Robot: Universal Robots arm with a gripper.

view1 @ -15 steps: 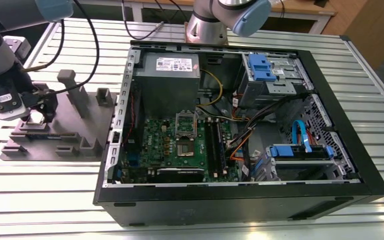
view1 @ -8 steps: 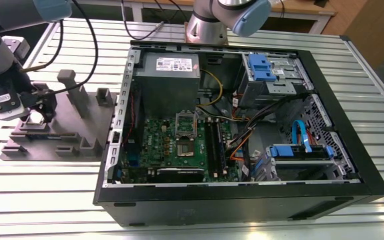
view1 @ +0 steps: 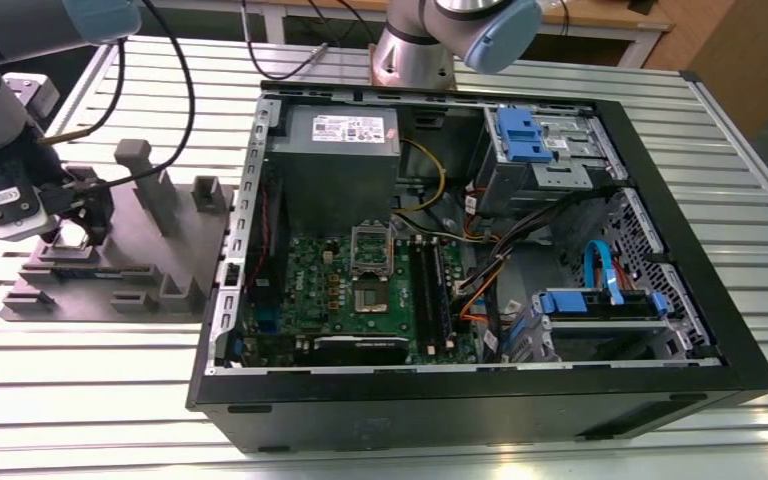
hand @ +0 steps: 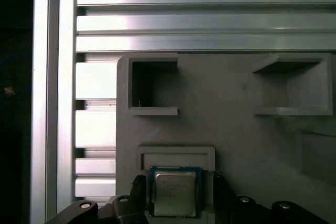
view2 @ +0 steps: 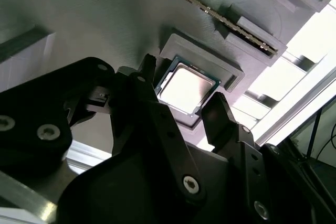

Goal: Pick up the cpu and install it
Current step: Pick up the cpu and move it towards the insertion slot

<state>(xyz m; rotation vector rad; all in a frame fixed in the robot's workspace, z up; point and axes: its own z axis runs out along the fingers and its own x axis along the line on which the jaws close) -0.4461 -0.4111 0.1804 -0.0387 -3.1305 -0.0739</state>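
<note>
The cpu (view2: 187,86) is a small silver square chip with a thin dark rim. It lies flat in a raised square recess of the grey plastic tray (view2: 94,14). In the first wrist view the cpu (hand: 175,192) sits between two black fingers. My gripper (view2: 181,88) is open and straddles the chip, one fingertip on each side with a small gap to its edges. In the exterior view my gripper (view1: 77,225) hangs low over the tray (view1: 144,275) at the view's left. The open socket (view1: 371,295) is on the green motherboard (view1: 337,270) inside the case.
The open black computer case (view1: 464,390) lies on the slatted metal table (view1: 91,400), with a power supply (view1: 337,150), cables and blue drive bays (view1: 531,135) inside. Upright grey posts (view1: 137,170) rise from the tray near my gripper. A second arm's base (view1: 418,50) stands behind the case.
</note>
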